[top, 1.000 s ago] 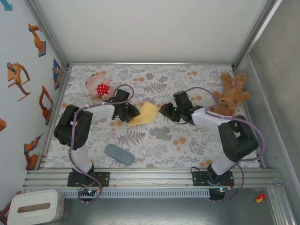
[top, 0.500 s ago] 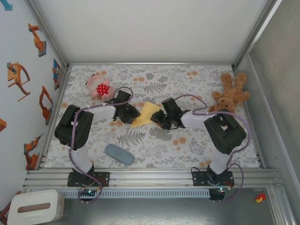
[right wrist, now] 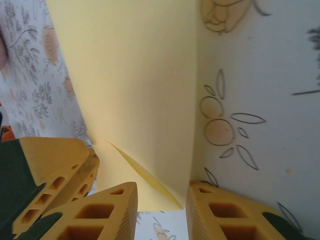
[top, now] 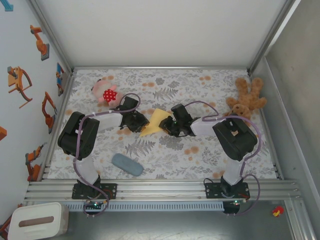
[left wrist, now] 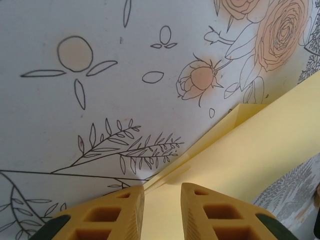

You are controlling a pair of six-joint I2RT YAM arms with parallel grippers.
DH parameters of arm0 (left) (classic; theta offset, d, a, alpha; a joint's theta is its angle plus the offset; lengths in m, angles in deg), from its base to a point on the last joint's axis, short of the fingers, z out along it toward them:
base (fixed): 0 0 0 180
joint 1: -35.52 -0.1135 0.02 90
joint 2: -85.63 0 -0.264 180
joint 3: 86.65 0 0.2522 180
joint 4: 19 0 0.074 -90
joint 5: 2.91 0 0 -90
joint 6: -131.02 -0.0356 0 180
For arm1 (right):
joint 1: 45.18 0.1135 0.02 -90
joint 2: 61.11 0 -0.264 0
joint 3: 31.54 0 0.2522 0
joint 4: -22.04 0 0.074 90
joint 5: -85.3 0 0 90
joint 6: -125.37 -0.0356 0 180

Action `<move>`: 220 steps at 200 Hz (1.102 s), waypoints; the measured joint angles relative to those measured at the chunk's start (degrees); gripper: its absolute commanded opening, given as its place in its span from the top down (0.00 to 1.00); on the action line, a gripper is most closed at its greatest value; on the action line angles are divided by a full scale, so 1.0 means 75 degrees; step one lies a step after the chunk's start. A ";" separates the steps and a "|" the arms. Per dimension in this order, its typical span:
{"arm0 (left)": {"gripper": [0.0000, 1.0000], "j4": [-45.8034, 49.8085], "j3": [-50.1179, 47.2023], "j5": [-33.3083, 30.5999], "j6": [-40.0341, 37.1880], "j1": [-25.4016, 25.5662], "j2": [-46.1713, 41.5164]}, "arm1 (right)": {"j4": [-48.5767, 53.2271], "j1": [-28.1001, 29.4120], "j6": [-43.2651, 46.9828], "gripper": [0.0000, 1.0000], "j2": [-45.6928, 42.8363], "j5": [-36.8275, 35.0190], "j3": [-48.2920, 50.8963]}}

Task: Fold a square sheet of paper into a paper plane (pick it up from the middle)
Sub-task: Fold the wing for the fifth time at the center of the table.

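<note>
Yellow and thin, the square sheet of paper (top: 157, 120) lies near the middle of the floral-printed desk (top: 165, 150), between the two arms. In the top view it shows as a slanted, partly folded shape. From the left wrist camera the sheet (left wrist: 260, 160) fills the lower right, with a second, paler layer showing along its upper edge. From the right wrist camera the sheet (right wrist: 135, 85) covers the upper left, and a crease runs down towards its near corner. The left end effector (top: 141, 121) sits at the sheet's left edge. Its yellow fingers (left wrist: 122, 215) are a narrow gap apart, and the paper's edge runs into that gap. The right end effector (top: 168, 126) sits at the sheet's right edge. Its yellow fingers (right wrist: 215, 212) are also slightly spread, and the paper's corner lies between them. Neither pair is pressed together on the sheet. A grey-blue oblong pad (top: 127, 164) lies well apart, towards the near left of the desk. A pink soft toy with a red dotted patch (top: 104, 92) lies at the far left, and a brown teddy bear (top: 245, 102) at the far right.
</note>
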 measured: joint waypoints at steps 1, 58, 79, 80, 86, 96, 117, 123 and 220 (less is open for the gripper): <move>0.75 0.0000 0.0000 0.0000 0.0006 0.0000 0.0000 | -0.0012 0.0000 0.0000 0.73 0.0003 0.0003 0.0000; 0.76 -0.0017 -0.0026 0.0064 0.0006 -0.0041 0.0000 | -0.0641 0.0000 -0.0175 0.78 0.0125 0.0157 0.0000; 0.75 -0.0035 -0.0035 0.0082 0.0006 -0.0050 0.0000 | -0.0775 0.0000 -0.0204 0.80 0.0125 0.0157 0.0000; 0.75 -0.0035 -0.0035 0.0085 0.0006 -0.0050 0.0000 | -0.0781 0.0000 -0.0207 0.80 0.0125 0.0157 0.0000; 0.75 -0.0041 -0.0035 0.0085 0.0006 -0.0050 0.0000 | -0.0816 0.0000 -0.0207 0.80 0.0125 0.0157 0.0000; 0.75 -0.0050 -0.0041 0.0087 0.0006 -0.0050 -0.0003 | -0.0863 0.0000 -0.0256 0.80 0.0125 0.0157 0.0000; 0.74 -0.0064 -0.0041 0.0096 0.0006 -0.0050 -0.0006 | -0.0927 0.0000 -0.0323 0.84 0.0125 0.0157 0.0020; 0.73 -0.0067 -0.0041 0.0102 0.0006 -0.0050 -0.0009 | -0.0950 0.0000 -0.0338 0.86 0.0125 0.0154 0.0029; 0.53 0.0251 -0.0344 -0.0679 -0.1513 0.0140 -0.1483 | -0.0618 0.0000 -0.0455 1.00 -0.0114 0.0067 0.0055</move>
